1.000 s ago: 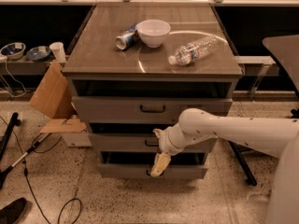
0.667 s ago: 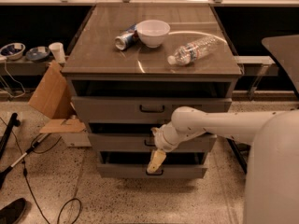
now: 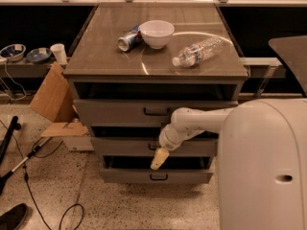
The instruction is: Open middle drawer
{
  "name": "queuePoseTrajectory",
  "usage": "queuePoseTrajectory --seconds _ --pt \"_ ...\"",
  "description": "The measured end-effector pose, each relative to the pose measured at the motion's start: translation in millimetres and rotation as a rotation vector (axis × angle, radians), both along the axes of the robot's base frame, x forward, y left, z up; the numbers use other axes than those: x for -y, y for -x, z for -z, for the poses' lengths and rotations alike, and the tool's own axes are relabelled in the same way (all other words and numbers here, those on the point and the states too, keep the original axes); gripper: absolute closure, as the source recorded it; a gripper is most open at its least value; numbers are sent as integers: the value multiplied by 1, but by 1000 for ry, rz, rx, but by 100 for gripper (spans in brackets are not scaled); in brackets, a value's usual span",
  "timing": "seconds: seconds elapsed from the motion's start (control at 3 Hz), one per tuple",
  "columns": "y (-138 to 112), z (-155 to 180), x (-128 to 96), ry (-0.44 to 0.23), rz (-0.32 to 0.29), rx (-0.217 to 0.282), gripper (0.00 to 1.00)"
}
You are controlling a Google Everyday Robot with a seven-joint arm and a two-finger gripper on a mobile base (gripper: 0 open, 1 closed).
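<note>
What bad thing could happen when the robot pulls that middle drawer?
The gripper hangs just below the handle of the middle drawer, so it may miss or slip off. A hard tug could shake the cabinet, and the water bottle lying on its side on top might roll off.

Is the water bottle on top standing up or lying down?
Lying down: the water bottle rests on its side on the cabinet top. The gripper hangs lower, in front of the middle drawer, near its handle.

I was in a lab-like workroom: speckled floor (image 3: 57, 190), loose cardboard (image 3: 50, 97) beside a grey metal cabinet (image 3: 110, 56), my gripper (image 3: 159, 159) hanging before its middle drawer (image 3: 124, 147).
</note>
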State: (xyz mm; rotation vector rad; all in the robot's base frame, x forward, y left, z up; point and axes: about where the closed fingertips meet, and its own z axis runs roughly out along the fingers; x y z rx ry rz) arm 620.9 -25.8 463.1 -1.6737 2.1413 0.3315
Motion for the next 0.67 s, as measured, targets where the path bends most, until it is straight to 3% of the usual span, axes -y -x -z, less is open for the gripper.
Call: queuePoseTrajectory --seconds 0.33,0.67 --pt "-10 14 7 37 36 -18 0" --pt "-5 34 14 75 26 -50 0"
